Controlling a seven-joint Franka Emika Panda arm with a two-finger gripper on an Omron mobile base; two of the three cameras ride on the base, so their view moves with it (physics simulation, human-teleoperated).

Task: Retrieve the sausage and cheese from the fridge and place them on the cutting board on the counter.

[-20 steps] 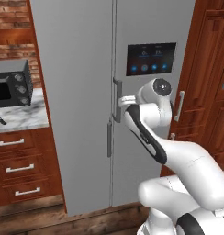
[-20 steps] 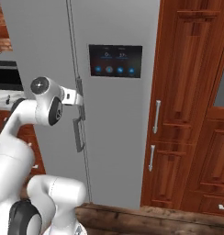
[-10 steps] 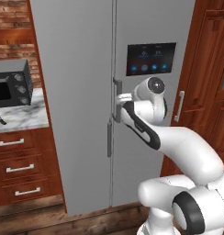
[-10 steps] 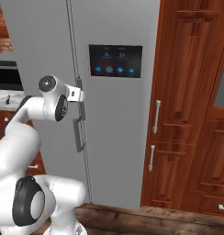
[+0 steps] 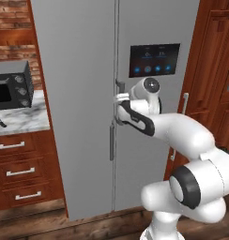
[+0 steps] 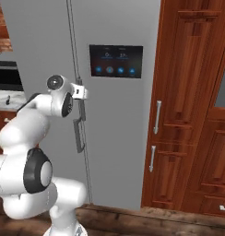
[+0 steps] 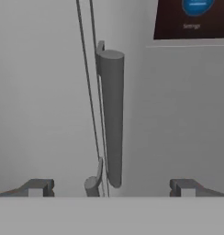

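Note:
The grey double-door fridge (image 5: 79,93) stands closed, so the sausage and the cheese are hidden. My gripper (image 5: 118,105) is open and right at the seam between the doors, level with the upper end of the right door's handle (image 7: 111,114). In the hand view this vertical grey bar runs down the middle between my two spread fingertips (image 7: 38,187), which hold nothing. From the right base view my gripper (image 6: 82,92) sits just above the lower handles (image 6: 79,133). The counter (image 5: 20,119) shows at the left. The cutting board is out of view.
A black microwave (image 5: 13,89) and a black-handled knife (image 5: 0,122) rest on the marble counter, over wooden drawers (image 5: 22,171). Tall reddish-brown cabinets (image 6: 192,115) stand right of the fridge. A dark touch panel (image 5: 154,61) sits on the right fridge door.
My hand has crept a little closer to the door seam and handle, and the elbow has risen. The jaws stay wide. The fridge stays closed.

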